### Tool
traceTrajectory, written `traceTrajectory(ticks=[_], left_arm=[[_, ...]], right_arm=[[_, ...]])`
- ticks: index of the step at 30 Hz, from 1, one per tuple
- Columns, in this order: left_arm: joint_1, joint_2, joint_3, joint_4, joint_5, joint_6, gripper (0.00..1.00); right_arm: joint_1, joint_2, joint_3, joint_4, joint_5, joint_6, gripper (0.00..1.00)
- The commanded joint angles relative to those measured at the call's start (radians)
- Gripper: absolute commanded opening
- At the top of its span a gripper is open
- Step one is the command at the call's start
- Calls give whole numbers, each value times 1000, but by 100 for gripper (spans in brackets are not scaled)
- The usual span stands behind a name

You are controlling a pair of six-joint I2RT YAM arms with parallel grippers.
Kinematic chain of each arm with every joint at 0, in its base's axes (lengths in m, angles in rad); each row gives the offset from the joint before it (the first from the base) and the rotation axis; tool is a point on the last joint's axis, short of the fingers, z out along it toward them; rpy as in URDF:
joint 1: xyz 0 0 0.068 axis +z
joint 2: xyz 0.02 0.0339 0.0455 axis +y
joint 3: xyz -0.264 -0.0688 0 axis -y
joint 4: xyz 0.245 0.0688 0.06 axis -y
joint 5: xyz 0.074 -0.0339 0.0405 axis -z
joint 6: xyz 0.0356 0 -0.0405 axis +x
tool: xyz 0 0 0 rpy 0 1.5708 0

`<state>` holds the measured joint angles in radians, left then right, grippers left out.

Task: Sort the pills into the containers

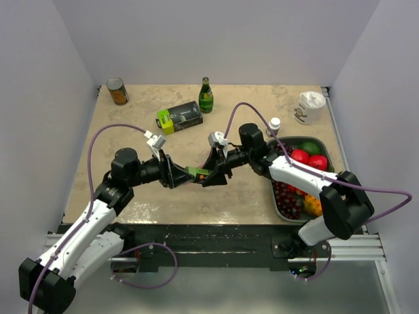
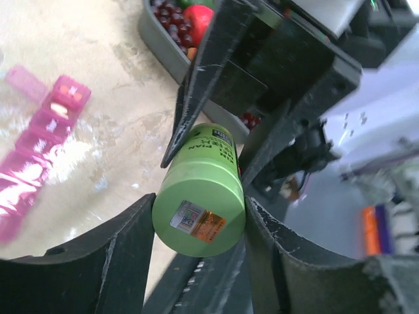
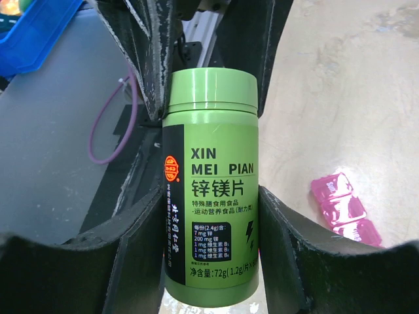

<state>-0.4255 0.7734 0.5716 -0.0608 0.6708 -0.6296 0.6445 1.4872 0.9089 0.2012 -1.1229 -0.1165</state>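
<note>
Green pill bottle (image 3: pixel 209 190) tight in left jaws and in right jaws; translucent pink containers (image 2: pixel 46 124) on table (image 2: pixel 118 65).

Left arm (image 1: pixel 98 216) at 7 o'clock and right arm (image 1: pixel 298 175) at 5 o'clock: white links, black joints, trailing purple cables (image 1: pixel 111 129). Left tool (image 2: pixel 200 216) and right tool (image 3: pixel 209 196): scuffed black.

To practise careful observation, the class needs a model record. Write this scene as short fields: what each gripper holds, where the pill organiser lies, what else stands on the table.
held item: green pill bottle, sideways above the table, between both arms
left gripper: closed on the cap
right gripper: closed on the bottle's body
cap state: on the bottle
pill organiser: pink strip lying on the table, untouched
fruit tray: grey, at the table's right side
far side: can, green glass bottle, black-and-lime box
</note>
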Motion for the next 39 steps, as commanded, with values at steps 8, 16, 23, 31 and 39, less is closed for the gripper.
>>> traceTrajectory(ticks=[8, 16, 23, 31, 39], left_arm=[[-7, 29, 5, -22, 268, 1014, 18], [-6, -54, 24, 131, 131, 828, 99], [-6, -247, -16, 176, -28, 391, 99], [-6, -200, 31, -45, -247, -66, 98], [-6, -91, 19, 35, -162, -208, 91]], right_arm=[[7, -11, 44, 43, 2, -8, 0], [6, -16, 45, 40, 0, -12, 0], [6, -8, 47, 35, 0, -15, 0], [6, -5, 47, 33, 3, -15, 0], [6, -7, 47, 32, 8, -17, 0]])
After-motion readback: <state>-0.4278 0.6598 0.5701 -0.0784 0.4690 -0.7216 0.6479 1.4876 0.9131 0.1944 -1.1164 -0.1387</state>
